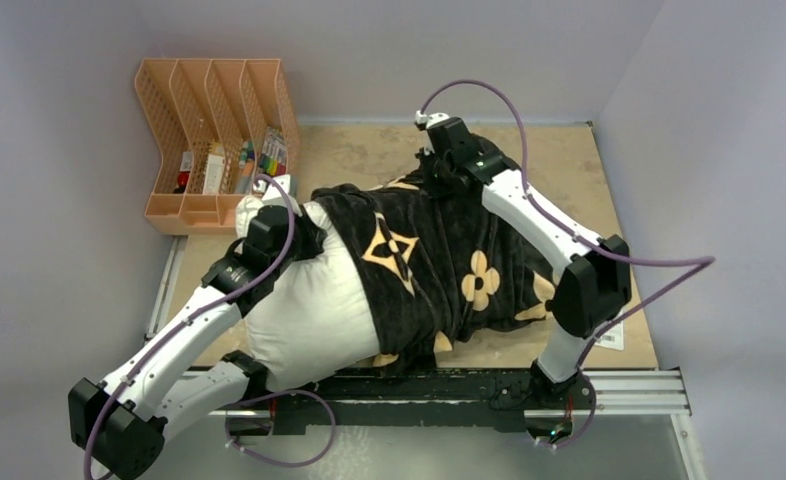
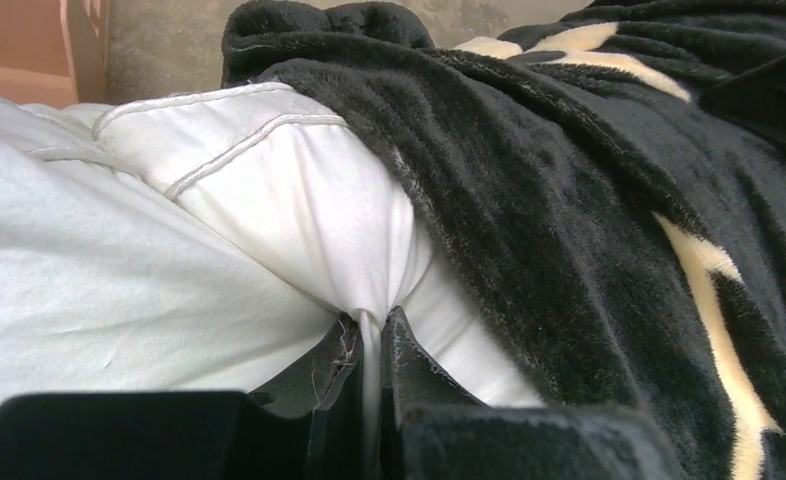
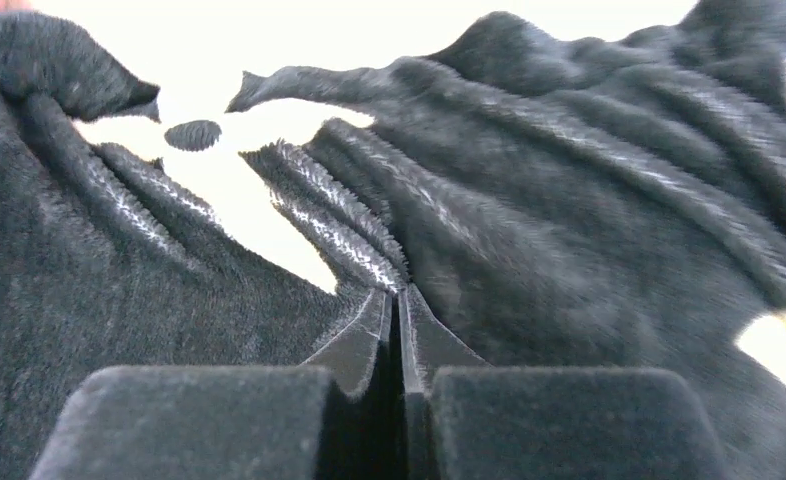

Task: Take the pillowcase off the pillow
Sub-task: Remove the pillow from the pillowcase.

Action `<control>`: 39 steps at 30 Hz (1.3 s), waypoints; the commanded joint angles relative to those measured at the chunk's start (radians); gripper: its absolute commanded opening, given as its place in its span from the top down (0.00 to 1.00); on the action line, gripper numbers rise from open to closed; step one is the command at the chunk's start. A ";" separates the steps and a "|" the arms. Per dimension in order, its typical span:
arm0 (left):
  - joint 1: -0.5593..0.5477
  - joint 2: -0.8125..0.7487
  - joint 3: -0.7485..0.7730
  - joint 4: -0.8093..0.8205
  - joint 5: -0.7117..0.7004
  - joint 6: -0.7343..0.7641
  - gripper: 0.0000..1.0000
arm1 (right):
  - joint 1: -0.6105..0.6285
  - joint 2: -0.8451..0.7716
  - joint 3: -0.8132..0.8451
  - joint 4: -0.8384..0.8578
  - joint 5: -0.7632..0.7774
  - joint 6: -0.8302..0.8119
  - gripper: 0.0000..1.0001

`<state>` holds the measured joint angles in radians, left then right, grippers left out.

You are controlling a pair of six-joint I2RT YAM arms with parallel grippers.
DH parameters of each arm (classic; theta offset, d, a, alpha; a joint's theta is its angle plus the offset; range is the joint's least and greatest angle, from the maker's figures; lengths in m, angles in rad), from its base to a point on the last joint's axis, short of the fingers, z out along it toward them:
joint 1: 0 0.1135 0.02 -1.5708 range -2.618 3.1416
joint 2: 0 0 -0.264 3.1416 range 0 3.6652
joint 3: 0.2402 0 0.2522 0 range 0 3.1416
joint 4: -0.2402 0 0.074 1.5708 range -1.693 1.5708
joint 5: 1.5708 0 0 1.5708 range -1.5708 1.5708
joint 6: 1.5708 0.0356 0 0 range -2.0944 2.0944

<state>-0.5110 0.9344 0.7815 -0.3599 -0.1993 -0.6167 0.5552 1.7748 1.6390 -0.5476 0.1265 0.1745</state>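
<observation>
The white pillow (image 1: 309,310) lies across the table, its left half bare. The black pillowcase (image 1: 439,255) with tan flower and star motifs covers its right half. My left gripper (image 1: 299,228) is shut on a fold of the white pillow (image 2: 299,215) near the pillowcase's open edge (image 2: 529,200); the pinched fabric shows between the jaws of the left gripper (image 2: 371,325). My right gripper (image 1: 439,168) is at the far end and is shut on a fold of the black pillowcase (image 3: 569,230); the jaws of the right gripper (image 3: 397,295) meet tight on the plush.
An orange file organiser (image 1: 214,130) with small items stands at the back left, close to the pillow's far corner; its edge shows in the left wrist view (image 2: 29,50). A white label (image 1: 614,335) lies at the table's right front. Purple cables loop over both arms.
</observation>
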 commanded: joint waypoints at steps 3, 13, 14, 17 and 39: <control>0.003 -0.034 -0.028 -0.152 -0.034 0.041 1.00 | -0.177 -0.163 -0.054 0.084 0.269 -0.013 1.00; 0.002 -0.040 -0.032 -0.148 -0.034 0.039 1.00 | -0.223 -0.176 0.045 0.030 -0.047 0.009 0.66; 0.003 -0.039 -0.031 -0.150 -0.033 0.041 1.00 | -0.217 -0.181 0.050 0.030 -0.098 0.023 0.55; 0.002 -0.042 -0.031 -0.152 -0.035 0.042 1.00 | -0.184 -0.179 0.082 0.023 -0.151 0.035 0.36; 0.002 -0.048 -0.036 -0.151 -0.042 0.038 1.00 | -0.026 0.012 0.147 -0.129 0.280 -0.072 0.92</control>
<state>-0.5175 0.8982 0.7738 -0.3698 -0.2134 -0.6174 0.5564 1.8133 1.7756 -0.6540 0.2062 0.1482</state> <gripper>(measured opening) 0.047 0.208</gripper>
